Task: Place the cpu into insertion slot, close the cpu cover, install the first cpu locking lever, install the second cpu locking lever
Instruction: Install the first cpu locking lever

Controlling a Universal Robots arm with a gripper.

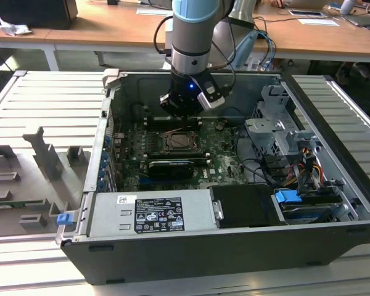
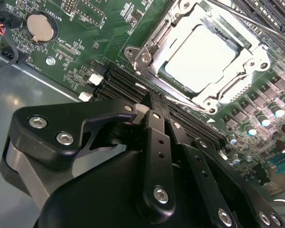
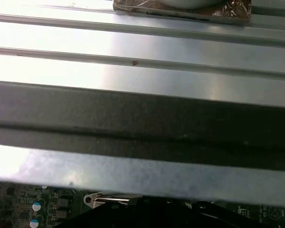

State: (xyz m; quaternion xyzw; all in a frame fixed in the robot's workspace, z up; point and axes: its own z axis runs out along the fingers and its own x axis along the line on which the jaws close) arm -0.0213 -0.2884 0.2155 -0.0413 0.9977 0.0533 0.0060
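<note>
Computer case [image 1: 191,246] on ribbed table [image 1: 24,98]

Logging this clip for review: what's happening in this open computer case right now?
The arm's black gripper hangs inside the open grey computer case, just above the green motherboard. The pale square cpu already lies in the insertion slot, framed by the silvery metal cpu cover. The gripper holds nothing and sits by the black memory slots.

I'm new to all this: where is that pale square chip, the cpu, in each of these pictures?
Exterior view: the cpu sits in the socket mid-motherboard, just below the end effector.
Second wrist view: the cpu lies framed by the cpu cover, beyond the end effector.
First wrist view: I cannot make it out.
Shared landmark: the green motherboard.
</note>
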